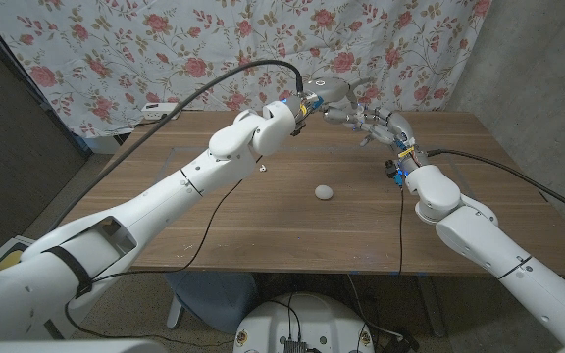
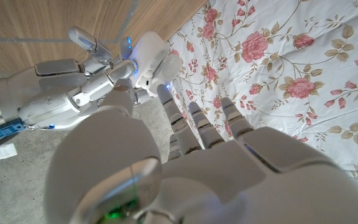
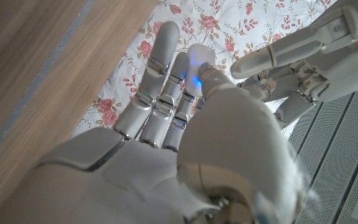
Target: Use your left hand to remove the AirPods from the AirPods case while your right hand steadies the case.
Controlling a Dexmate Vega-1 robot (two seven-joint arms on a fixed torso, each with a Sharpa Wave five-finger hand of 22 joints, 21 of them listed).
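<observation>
Nearest to us on the wooden table point(image 1: 263, 221), a small white rounded object point(image 1: 324, 192) lies alone mid-board, well apart from both hands; we cannot tell what it is. Further back, both arms reach to the far edge and meet above it. In the left wrist view we see the right hand point(image 2: 61, 93) gripping the white AirPods case point(image 2: 149, 59) between its fingers, lifted off the table against the floral curtain point(image 2: 291, 68). The left hand point(image 2: 210, 134) sits just beside the case, fingers stretched toward it; we cannot tell whether it pinches anything. From the head view the left hand point(image 1: 332, 96) and right hand point(image 1: 385, 126) are close together, the case too small to pick out. Behind them hangs the rose-patterned cloth.
</observation>
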